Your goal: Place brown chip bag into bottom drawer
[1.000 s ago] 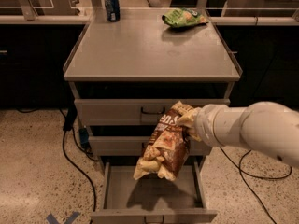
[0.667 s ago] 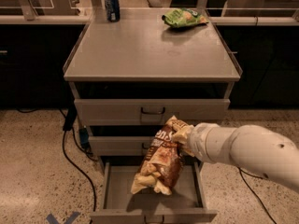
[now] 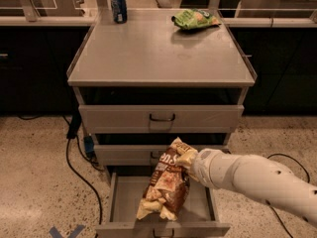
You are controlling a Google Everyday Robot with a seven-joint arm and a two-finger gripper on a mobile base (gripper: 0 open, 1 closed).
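Currently, left to right: soda can [image 3: 118, 6] standing at the tabletop's [image 3: 158, 53] far left corner; bottom drawer [image 3: 112, 202] lying pulled open; brown chip bag [image 3: 166, 185] hanging over its tray, lower end low inside it; gripper [image 3: 188, 158] pinching the bag's upper end, arm [image 3: 257, 180] reaching in from the right; green chip bag [image 3: 194, 19] lying far back on the tabletop. Step, judging: lowering for release. Next move is calling for spreading the jaws, then rising clear without dragging the bag out
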